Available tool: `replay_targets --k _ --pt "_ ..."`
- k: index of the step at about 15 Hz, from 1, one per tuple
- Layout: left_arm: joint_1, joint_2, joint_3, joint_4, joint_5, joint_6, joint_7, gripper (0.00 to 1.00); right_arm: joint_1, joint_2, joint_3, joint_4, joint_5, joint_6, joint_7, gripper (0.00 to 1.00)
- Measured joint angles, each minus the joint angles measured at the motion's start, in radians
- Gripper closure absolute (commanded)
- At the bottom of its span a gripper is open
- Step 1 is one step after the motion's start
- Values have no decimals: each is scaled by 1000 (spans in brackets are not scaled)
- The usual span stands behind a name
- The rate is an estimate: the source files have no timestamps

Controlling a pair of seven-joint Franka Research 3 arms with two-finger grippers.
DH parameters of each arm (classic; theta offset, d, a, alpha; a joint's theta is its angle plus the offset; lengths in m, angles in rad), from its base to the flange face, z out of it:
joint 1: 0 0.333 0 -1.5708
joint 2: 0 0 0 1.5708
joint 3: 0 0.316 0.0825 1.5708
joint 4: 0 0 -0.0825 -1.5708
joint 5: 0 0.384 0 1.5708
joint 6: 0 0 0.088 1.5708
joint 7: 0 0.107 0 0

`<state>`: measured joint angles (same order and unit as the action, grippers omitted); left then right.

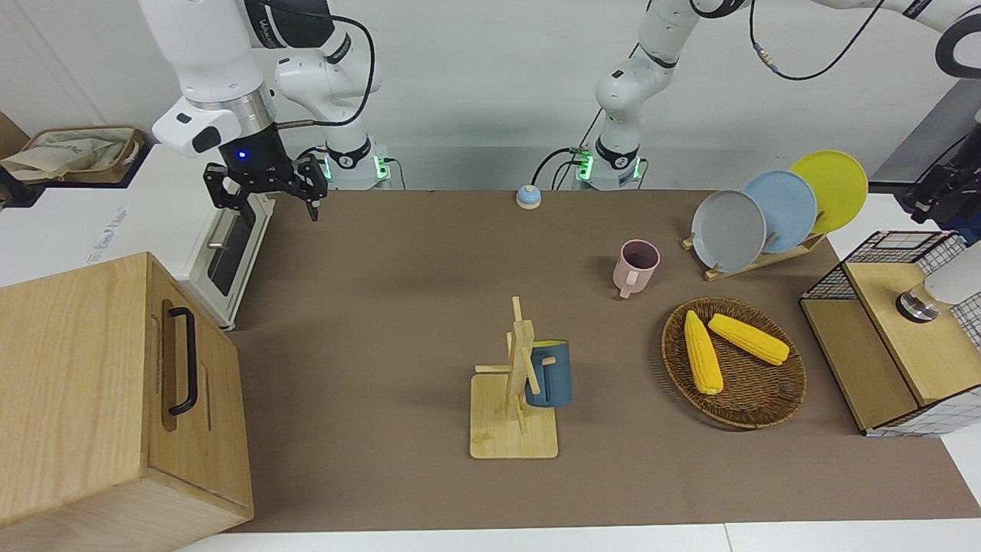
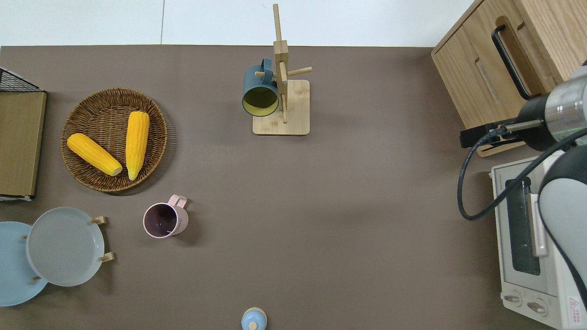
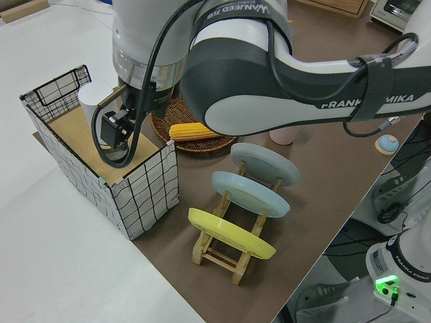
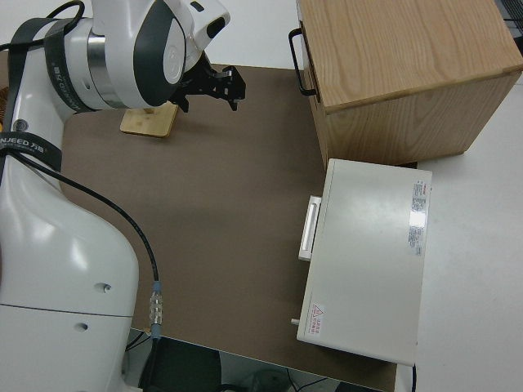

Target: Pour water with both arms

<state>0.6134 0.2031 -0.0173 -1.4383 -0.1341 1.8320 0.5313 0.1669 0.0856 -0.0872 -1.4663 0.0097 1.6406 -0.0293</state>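
No water shows in any view. My right gripper point(image 1: 267, 195) point(image 4: 209, 88) hangs open and empty over the table edge beside the toaster oven point(image 1: 230, 257). My left gripper point(image 3: 118, 134) point(image 1: 941, 193) is over the wire-walled shelf point(image 3: 145, 192), close by a white cup with a metal base point(image 3: 93, 101) point(image 1: 954, 282) that stands upright on the shelf's wooden board. Contact with the cup is hidden. A pink mug point(image 1: 638, 264) point(image 2: 160, 221) stands upright mid-table. A blue mug with a yellow inside point(image 1: 550, 373) point(image 2: 260, 91) hangs on a wooden mug rack point(image 1: 513, 433).
A wicker basket point(image 1: 755, 418) holds two corn cobs, farther from the robots than the pink mug. Three plates stand in a wooden rack point(image 1: 766, 257) toward the left arm's end. A wooden cabinet point(image 1: 92, 383) sits toward the right arm's end. A small blue bell point(image 1: 528, 197) lies near the bases.
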Motion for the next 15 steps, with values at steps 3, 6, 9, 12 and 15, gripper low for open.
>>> replay_targets --k 3,6,9,12,15 --pt "-15 -58 -32 10 19 -100 -89 2 0 0 0 0 0 0 0 9" --pt "-77 -111 -62 10 86 -187 -162 0 0 0 0 0 0 0 0 9" --pt "-166 -142 -90 10 130 -252 -209 0 0 0 0 0 0 0 0 9" --pt "-231 -157 -121 10 133 -302 -289 0 0 0 0 0 0 0 0 9" --pt "-255 -163 -198 10 133 -320 -371 0 0 0 0 0 0 0 0 9"
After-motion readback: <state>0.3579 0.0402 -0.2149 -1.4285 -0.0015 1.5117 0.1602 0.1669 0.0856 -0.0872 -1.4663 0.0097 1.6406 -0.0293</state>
